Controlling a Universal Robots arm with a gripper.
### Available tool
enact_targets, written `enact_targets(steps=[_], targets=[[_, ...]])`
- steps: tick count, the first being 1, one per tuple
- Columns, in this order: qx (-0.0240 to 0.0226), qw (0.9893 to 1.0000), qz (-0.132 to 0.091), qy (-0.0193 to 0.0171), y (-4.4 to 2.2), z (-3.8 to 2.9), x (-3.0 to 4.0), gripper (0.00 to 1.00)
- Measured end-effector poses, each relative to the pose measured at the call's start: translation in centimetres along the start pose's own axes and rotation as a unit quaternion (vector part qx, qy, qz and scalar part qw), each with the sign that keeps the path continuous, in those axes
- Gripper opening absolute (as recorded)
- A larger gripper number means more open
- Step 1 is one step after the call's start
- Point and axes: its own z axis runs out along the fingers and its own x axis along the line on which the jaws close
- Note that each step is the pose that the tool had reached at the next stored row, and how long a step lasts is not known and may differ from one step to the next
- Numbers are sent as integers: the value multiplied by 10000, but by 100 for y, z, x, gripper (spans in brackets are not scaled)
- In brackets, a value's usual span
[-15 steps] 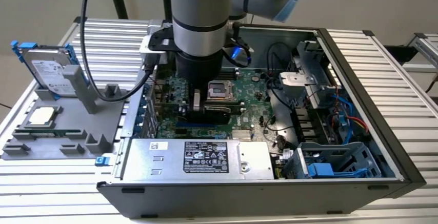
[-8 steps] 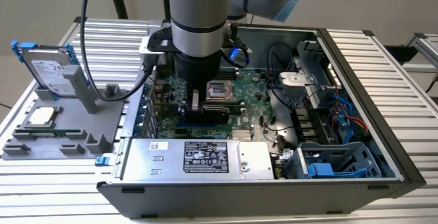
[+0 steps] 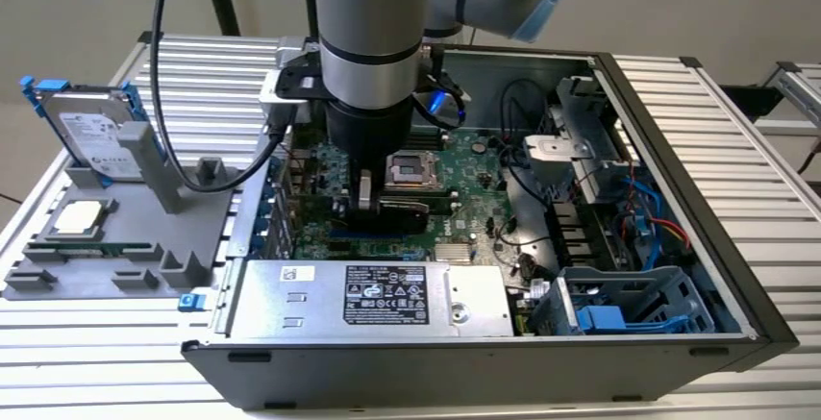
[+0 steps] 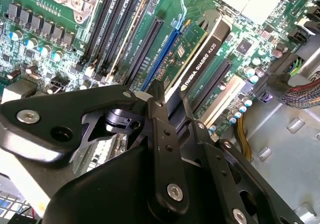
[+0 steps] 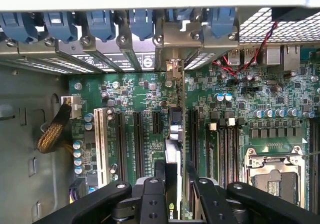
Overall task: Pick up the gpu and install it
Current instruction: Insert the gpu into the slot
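The gripper (image 4: 170, 102) is seen closed on the upper edge of the gpu (image 4: 200, 54), its two black fingers (image 4: 159, 109) pressed against either face of the card, which stands on edge inside the open computer case (image 3: 667, 343). In the exterior view the gripper (image 3: 385, 204) is lowered over the motherboard (image 3: 482, 175), and the gpu (image 3: 398, 216) is held just above or at the long expansion slots. In the first wrist view the card (image 5: 173, 159) is seen lined up along a slot, its far end directed at the rear bracket openings (image 5: 172, 67). Whether the edge connector is already seated cannot be told. For this step to be done well, the card is best kept upright and parallel to the slot, and pressure is best applied straight down and evenly, so that neither end is tilted or forced.
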Motion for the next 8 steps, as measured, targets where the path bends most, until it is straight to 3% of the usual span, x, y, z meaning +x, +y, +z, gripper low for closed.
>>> enact_targets(steps=[8], targets=[[0,10000,0,-1,1,1,0,0]])
